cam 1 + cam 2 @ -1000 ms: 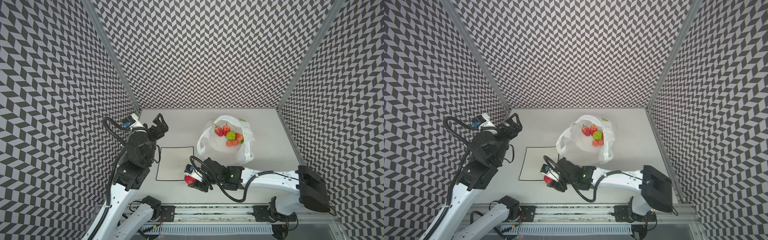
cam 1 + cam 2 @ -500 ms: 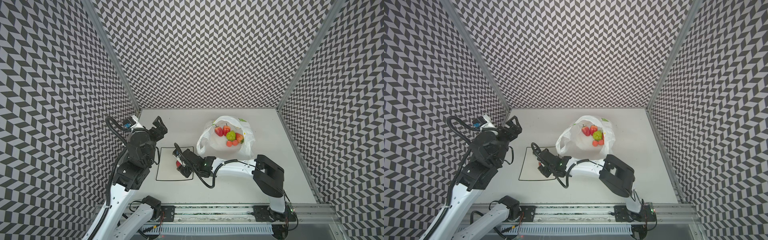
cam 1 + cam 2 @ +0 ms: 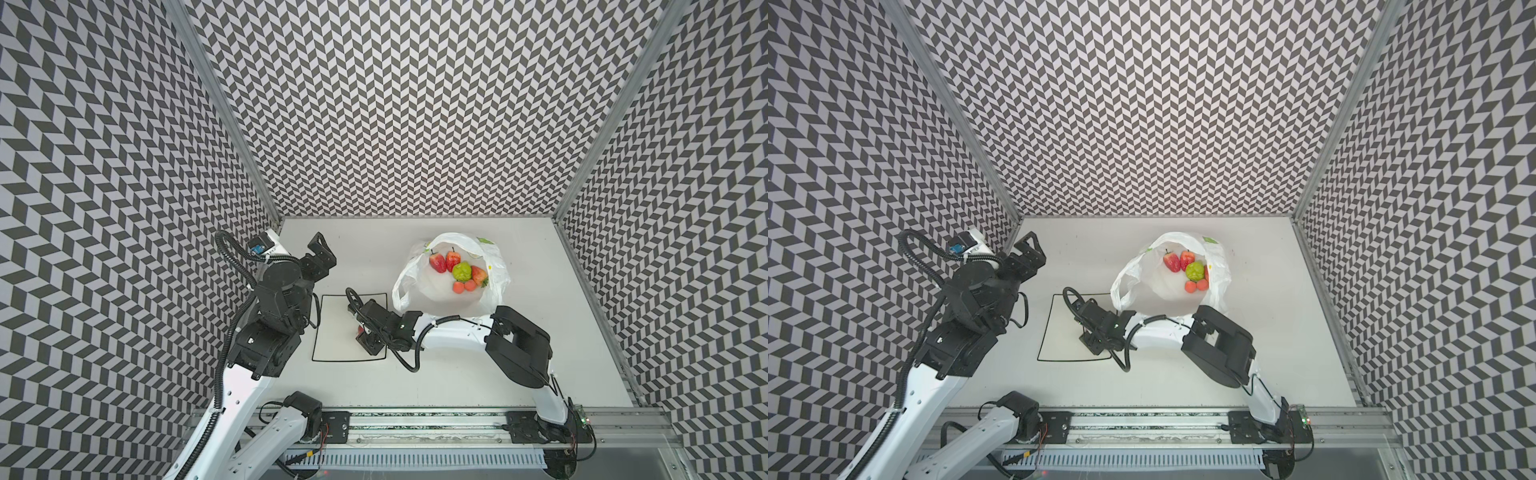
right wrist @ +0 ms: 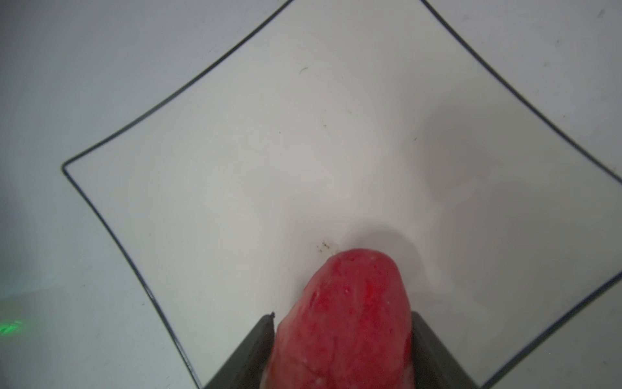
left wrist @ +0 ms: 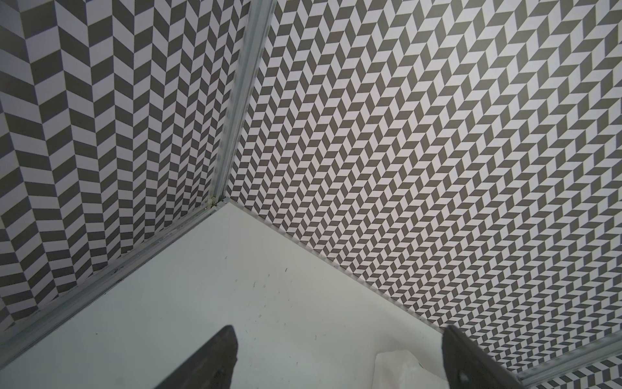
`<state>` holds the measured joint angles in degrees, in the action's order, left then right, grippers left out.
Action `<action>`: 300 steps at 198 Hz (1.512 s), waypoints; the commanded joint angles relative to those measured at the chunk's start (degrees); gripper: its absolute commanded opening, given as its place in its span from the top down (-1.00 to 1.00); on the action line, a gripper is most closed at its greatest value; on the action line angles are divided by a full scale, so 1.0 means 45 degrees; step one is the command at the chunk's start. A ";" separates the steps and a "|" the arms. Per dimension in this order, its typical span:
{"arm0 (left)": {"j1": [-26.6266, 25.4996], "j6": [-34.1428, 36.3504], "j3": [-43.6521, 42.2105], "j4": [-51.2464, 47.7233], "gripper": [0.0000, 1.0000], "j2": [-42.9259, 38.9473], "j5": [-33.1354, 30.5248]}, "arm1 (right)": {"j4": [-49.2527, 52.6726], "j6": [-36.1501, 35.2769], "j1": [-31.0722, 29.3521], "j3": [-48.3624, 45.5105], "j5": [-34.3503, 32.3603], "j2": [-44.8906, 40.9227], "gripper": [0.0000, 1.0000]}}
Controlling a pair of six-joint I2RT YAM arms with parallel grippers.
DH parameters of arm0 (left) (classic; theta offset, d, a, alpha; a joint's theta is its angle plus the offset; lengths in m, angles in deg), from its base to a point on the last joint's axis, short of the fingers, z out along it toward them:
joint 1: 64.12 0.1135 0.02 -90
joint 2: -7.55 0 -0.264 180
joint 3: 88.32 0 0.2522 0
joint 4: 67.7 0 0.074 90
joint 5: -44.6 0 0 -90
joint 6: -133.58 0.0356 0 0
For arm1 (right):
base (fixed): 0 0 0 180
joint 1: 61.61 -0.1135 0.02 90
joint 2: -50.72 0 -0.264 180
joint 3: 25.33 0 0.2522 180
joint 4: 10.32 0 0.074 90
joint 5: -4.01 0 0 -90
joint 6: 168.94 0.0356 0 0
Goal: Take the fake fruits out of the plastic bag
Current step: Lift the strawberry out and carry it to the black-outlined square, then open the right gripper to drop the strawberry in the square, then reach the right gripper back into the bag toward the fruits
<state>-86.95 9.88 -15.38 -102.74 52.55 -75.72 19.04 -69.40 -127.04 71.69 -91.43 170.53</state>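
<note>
Two top views: right tool (image 3: 363,332) over plate (image 3: 336,324), strawberry (image 3: 360,331) between its fingers; six fake fruits (image 3: 462,272) inside plastic bag (image 3: 405,280) on worktop (image 3: 457,374), right of plate and a little farther back; left tool (image 3: 324,251) raised beside plate, jaws apart.
Left wrist: fingers (image 5: 218,357) wide apart, worktop corner beyond.
Right wrist: right tool clamped on strawberry (image 4: 343,320); tip low over plate (image 4: 269,151), contact unclear.

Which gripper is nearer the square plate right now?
Right. The right gripper is over the plate with a strawberry between its jaws; the left gripper hangs open past the plate's far left corner, not over it.
</note>
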 commanded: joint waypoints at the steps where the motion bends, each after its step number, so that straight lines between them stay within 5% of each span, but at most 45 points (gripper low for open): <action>1: 0.0055 0.0121 0.0350 0.0137 -0.91 0.0021 0.0062 | 0.0180 0.0056 -0.0025 0.0572 0.0053 -0.0525 -0.36; 49: 0.0055 0.0434 0.0292 0.0578 -0.97 0.0223 0.0761 | -0.0106 -0.0077 -0.0150 -0.0561 0.0544 -0.3460 -0.47; 91: 0.0059 0.1418 0.0090 0.1327 -0.98 0.0563 0.2960 | -0.3679 -0.0633 -0.0641 -0.5090 0.2075 -0.8383 -0.41; 113: 0.0054 0.1899 -0.0180 0.1757 -0.98 0.0610 0.4387 | -0.4646 -0.0116 -0.0787 -0.6983 0.1151 -1.0557 -0.34; 142: 0.0054 0.2409 -0.1056 0.3179 -0.97 0.0429 0.7276 | -0.3460 0.1288 -0.0724 -0.7752 -0.1968 -1.2108 -0.22; 193: -0.0195 0.2404 -0.1696 0.3510 -0.97 0.1706 1.0141 | -0.0654 0.5052 0.0616 -0.7547 -0.3947 -1.1663 0.14; 260: -0.2408 0.2766 -0.2226 0.3642 -0.99 0.3411 1.0212 | -0.0007 0.6678 0.2877 -0.7029 -0.3615 -0.9125 0.20; 275: -0.2546 0.2736 -0.2385 0.3651 -0.82 0.3785 0.9624 | -0.0182 0.6610 0.3277 -0.6772 -0.3689 -0.8293 0.17; 300: -0.2622 0.2789 -0.2632 0.3807 -0.24 0.4215 0.9068 | 0.0048 0.6627 0.4039 -0.6086 -0.3801 -0.7176 -0.04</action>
<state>-98.58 22.08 -26.11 -87.22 70.23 -31.94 19.10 -41.38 -111.68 40.70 -106.57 134.99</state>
